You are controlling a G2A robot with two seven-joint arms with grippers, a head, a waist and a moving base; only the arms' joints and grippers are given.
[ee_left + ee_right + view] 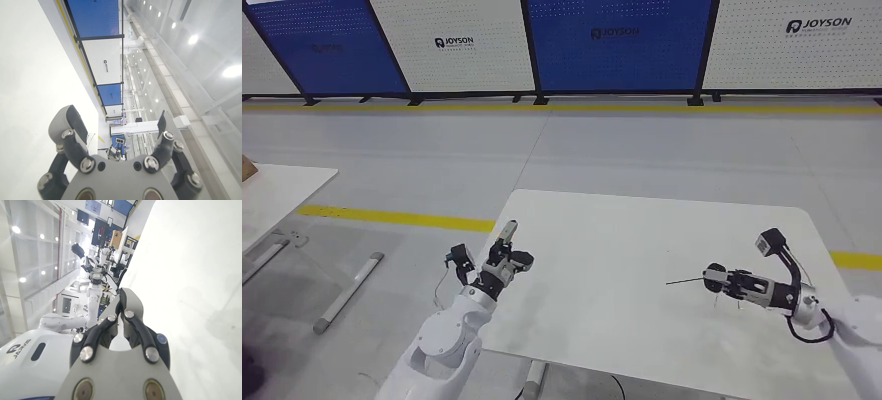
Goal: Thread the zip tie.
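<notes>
Although the work is set on one white desk [622, 260], a second desk [272, 195] shows at the far left edge of the top view. It stands on a pale grey floor [442, 150] crossed by a yellow line [392, 215], and a grey bar [347, 292] lies on the floor between the two desks. Left gripper [510, 246]: held over the main desk's left edge, pointing away from the robot. The left wrist view shows its jaws wide apart with nothing between them, the ribbed black pads [78, 123] facing each other. Desk top: plain matte white with rounded corners. Zip tie [682, 281]: a thin dark strip over the right part of the desk, running roughly level from the right gripper toward the left one and ending well apart from it. Right gripper [710, 276]: over the desk's right side, pointing left, jaws pressed together on one end of the zip tie. Background: a row of blue and white partition panels [622, 45] closes the room, with a yellow stripe [542, 105] along its foot.
</notes>
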